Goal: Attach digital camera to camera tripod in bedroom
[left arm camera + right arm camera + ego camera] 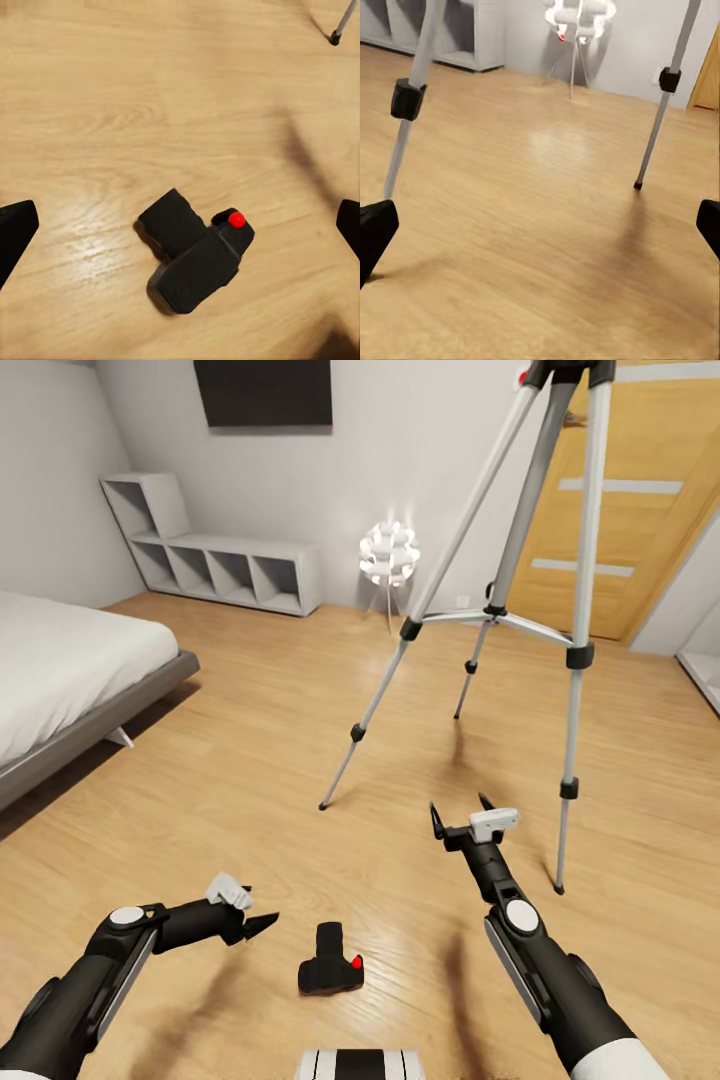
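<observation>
The digital camera (330, 963) lies on the light wood plank floor (260, 760) just ahead of the robot's base, lens barrel pointing away and its red button (357, 962) on the side toward the right arm. The left gripper (250, 920) hangs just beside it, jaws spread and empty; in the left wrist view the camera (195, 251) sits between the two fingertips (15, 232), not yet touched. It looks small, rigid and light, with smooth black faces that could slip, so the blocky body across its flat sides is probably the safer hold than the round barrel. Further out, the right gripper (462, 815) is also spread wide and holds nothing, near the closest leg of the camera tripod (500, 610). The tripod stands upright, legs splayed. Behind it are a wooden door (630, 510), a lit globe lamp (389, 553), white cube shelves (220, 565) and, to the left, the grey bed (70, 670).
</observation>
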Robot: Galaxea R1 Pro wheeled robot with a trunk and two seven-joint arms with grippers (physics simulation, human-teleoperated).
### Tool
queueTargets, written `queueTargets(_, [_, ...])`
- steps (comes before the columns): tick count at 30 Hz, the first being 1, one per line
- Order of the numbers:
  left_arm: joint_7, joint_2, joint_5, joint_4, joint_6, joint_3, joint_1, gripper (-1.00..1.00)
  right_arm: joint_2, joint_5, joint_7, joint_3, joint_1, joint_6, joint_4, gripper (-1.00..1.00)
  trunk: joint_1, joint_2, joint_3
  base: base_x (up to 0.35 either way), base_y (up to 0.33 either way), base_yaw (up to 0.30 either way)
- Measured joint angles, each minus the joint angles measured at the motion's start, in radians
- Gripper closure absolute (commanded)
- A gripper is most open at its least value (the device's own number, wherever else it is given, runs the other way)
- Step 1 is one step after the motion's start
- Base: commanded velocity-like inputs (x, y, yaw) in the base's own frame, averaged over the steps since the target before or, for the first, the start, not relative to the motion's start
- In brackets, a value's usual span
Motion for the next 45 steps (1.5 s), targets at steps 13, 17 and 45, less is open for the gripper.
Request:
queueTargets(13, [0.004,-0.032,-0.001,0.228,-0.025,-0.007,-0.137,-1.0,0.0,0.001,-0.01,0.006,-0.013,0.033,-0.001,-1.0,0.006,-0.003,-0.05,0.0,0.0,0.0])
queueTargets(17, [0.002,-0.035,-0.002,0.205,-0.082,-0.092,-0.154,-1.0,0.0,0.002,-0.009,0.01,-0.013,-0.053,-0.001,-1.0,0.008,-0.004,-0.066,0.0,0.0,0.0])
queueTargets(45, [0.015,-0.01,-0.006,0.181,-0.112,-0.34,-0.159,-1.0,0.0,0.004,-0.005,0.023,-0.014,-0.086,0.0,-1.0,0.02,-0.011,-0.174,0.0,0.0,0.0])
